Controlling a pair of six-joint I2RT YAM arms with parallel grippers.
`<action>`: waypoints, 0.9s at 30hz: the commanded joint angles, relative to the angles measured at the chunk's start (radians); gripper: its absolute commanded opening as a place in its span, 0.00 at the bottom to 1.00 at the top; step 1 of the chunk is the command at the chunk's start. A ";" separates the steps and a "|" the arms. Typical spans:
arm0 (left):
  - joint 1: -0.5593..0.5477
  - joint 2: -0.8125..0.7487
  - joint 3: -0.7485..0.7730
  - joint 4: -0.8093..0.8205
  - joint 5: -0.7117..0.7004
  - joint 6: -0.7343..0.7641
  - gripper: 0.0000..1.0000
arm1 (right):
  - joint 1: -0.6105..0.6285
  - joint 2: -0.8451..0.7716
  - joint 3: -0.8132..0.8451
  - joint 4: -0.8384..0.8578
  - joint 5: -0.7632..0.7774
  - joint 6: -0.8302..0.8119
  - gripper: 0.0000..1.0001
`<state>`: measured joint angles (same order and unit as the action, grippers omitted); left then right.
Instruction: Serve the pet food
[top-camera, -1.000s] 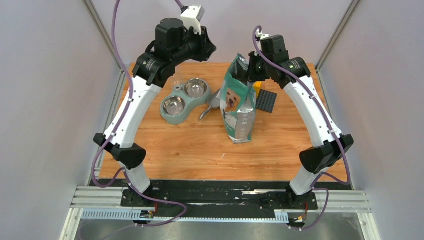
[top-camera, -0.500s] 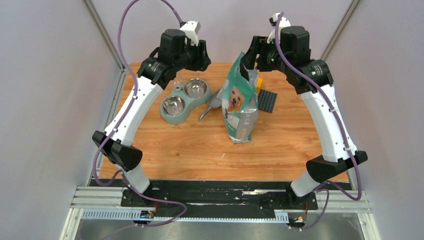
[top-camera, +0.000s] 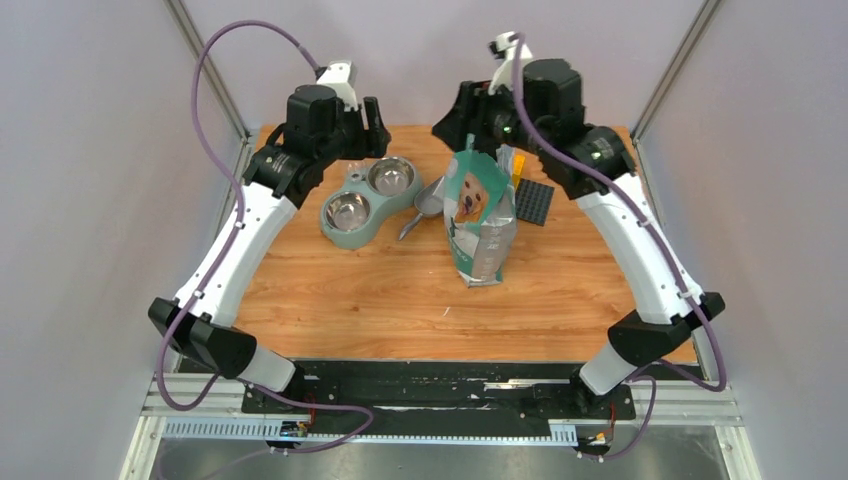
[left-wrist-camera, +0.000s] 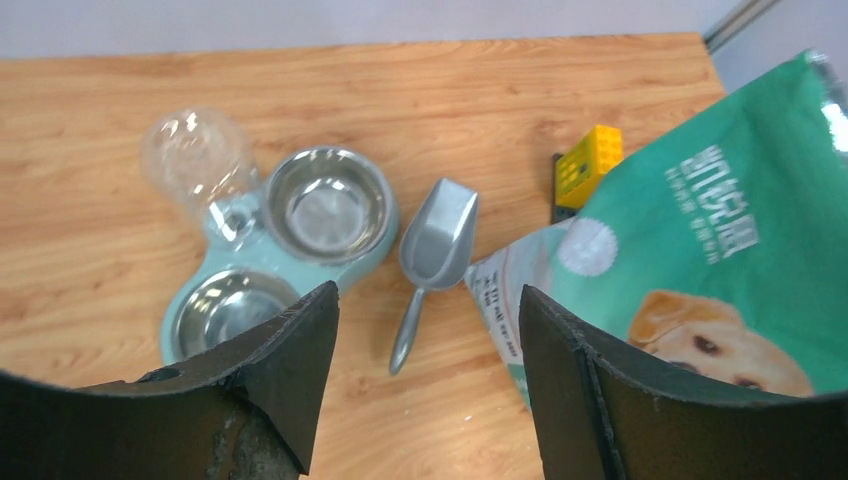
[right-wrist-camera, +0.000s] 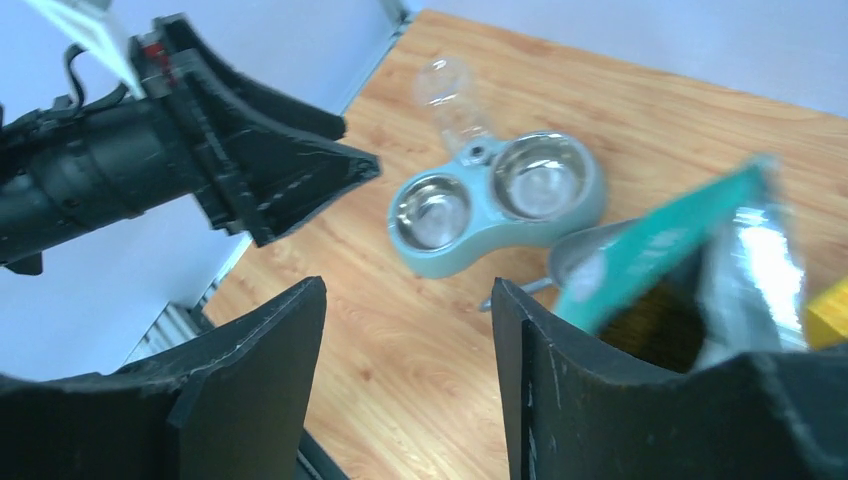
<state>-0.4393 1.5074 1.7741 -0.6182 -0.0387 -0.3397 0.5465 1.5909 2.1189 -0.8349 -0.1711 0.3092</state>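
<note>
The green-and-white bag (top-camera: 478, 215) with the printed dog stands upright mid-table, top open. In the right wrist view a blurred brown mass, the pet food (right-wrist-camera: 650, 328), shows inside the bag's mouth (right-wrist-camera: 700, 260). A grey scoop (left-wrist-camera: 432, 250) lies flat between the bag (left-wrist-camera: 700, 250) and the mint twin-bowl feeder (left-wrist-camera: 215, 285); both steel bowls look bare. My left gripper (left-wrist-camera: 425, 295) hovers open and empty above the feeder's far side (top-camera: 372, 120). My right gripper (right-wrist-camera: 408, 285) hangs open and empty just above and left of the bag top (top-camera: 452, 115).
A clear bottle (left-wrist-camera: 195, 160) stands in the feeder's back corner. A yellow block (left-wrist-camera: 590, 165) and a black studded plate (top-camera: 533, 203) sit behind and right of the bag. Metal frame posts (top-camera: 205, 70) rise at the table's far corners.
Both jaws have opened. The right gripper has let go of the bag's top and swung up and left. The left arm has drawn back to the left.
</note>
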 joint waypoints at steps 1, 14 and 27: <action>0.036 -0.116 -0.130 0.029 -0.114 -0.081 0.75 | 0.138 0.106 -0.025 0.073 0.087 0.009 0.61; 0.114 -0.446 -0.528 -0.035 -0.357 -0.252 0.76 | 0.276 0.479 -0.105 0.028 0.423 0.379 0.59; 0.114 -0.541 -0.575 -0.093 -0.321 -0.264 0.77 | 0.302 0.735 -0.037 -0.050 0.565 0.721 0.59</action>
<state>-0.3256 0.9882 1.1969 -0.7101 -0.3676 -0.5793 0.8352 2.2906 2.0220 -0.8627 0.3210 0.8749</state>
